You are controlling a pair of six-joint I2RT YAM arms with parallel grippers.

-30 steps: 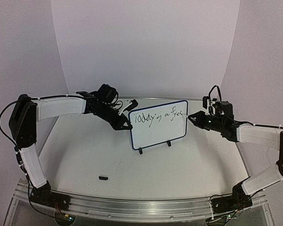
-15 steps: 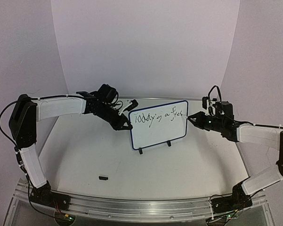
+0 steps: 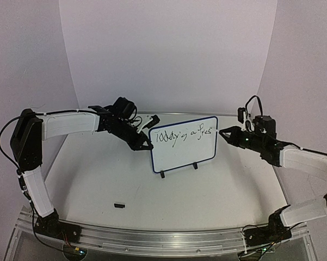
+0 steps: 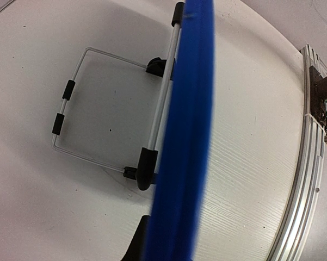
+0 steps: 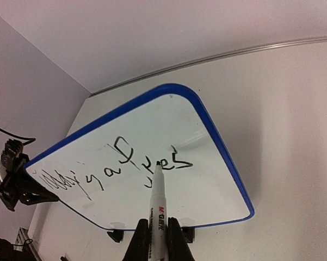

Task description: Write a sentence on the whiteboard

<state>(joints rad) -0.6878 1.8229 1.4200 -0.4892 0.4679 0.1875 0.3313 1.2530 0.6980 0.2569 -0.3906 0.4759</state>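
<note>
The whiteboard stands upright on its two black feet at mid-table. My left gripper is shut on its left edge. In the left wrist view the blue rim runs blurred and very close, with one dark finger beside it. The sentence is one line of black script along the top, seen larger in the right wrist view as writing. My right gripper is shut on a black-and-white marker. In the top view that gripper hangs just off the board's right edge.
A small black marker cap lies on the table at the front left. A wire stand props the board from behind. A metal rail runs along the near edge, and a curved white backdrop closes the back.
One more letter was added at the end of the writing. My right gripper then drew back to the right and slightly up, away from the board. The left arm has not moved.
</note>
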